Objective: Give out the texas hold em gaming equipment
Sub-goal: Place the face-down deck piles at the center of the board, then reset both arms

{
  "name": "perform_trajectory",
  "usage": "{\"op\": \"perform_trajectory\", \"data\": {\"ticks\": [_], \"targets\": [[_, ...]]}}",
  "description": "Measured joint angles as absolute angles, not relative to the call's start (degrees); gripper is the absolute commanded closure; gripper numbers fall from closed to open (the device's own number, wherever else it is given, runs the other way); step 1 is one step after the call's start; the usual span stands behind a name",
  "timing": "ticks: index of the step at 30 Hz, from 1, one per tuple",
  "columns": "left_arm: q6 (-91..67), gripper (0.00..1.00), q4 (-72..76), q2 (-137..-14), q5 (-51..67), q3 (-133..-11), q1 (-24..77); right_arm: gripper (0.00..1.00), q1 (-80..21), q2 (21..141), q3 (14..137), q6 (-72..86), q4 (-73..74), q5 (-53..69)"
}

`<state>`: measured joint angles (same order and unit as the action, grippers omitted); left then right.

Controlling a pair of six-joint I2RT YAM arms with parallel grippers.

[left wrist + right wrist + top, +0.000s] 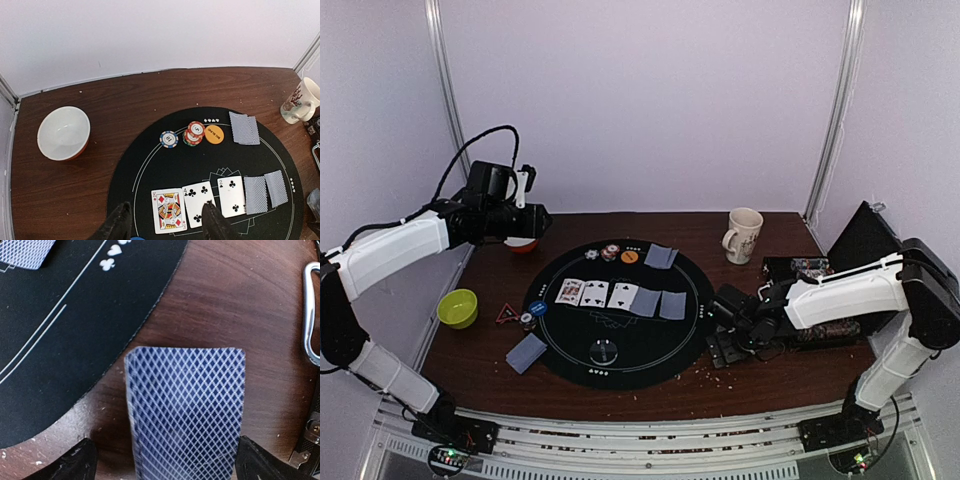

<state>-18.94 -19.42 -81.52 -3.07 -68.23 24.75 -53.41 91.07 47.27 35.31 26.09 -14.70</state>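
**Cards dealt across the mat; both claws released**

At the far left, a green bowl sat on the counter. The left claw hung over the back left corner, near a white-and-orange bowl. Its fingers were spread with nothing between them.

A red triangle lay just off the black mat. A blue disc sat at the mat's left edge, and a face-down pile lay by its near-left rim.

Across the mat's middle ran the king of diamonds, four of clubs and two of clubs. Two face-down cards followed them.

Behind this row lay a striped chip, a chip stack, an orange disc and more face-down cards. A clear disc sat near the front.

A mug stood off the mat at the back right.

The right claw was low with its jaws wide. A deck lay between them on the wood, just beside the mat. One finger stood clear of the deck, so it was released.
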Motion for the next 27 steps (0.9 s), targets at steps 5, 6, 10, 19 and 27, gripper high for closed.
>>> {"op": "perform_trajectory", "data": {"ticks": [5,6,10,19,27], "targets": [[-18.35,0.48,-20.01,-81.52,-3.27,-68.23,23.33,0.0,-53.49,91.0,48.53,35.42,29.19,-14.06],[-18.26,0.48,-20.1,-81.52,-3.29,-68.23,22.79,0.0,-53.49,91.0,49.25,35.03,30.22,-14.09],[-17.67,0.47,-20.56,-81.52,-3.51,-68.31,19.4,0.0,-53.04,90.61,57.56,31.42,34.72,-15.11],[-17.65,0.1,-17.96,-80.47,-8.86,-69.01,8.12,0.0,-40.53,79.07,65.93,16.23,19.18,-15.84],[-17.39,0.02,1.45,-71.75,-23.44,-51.7,-0.19,0.0,-17.65,64.12,46.85,7.51,-13.08,-15.42]]}}
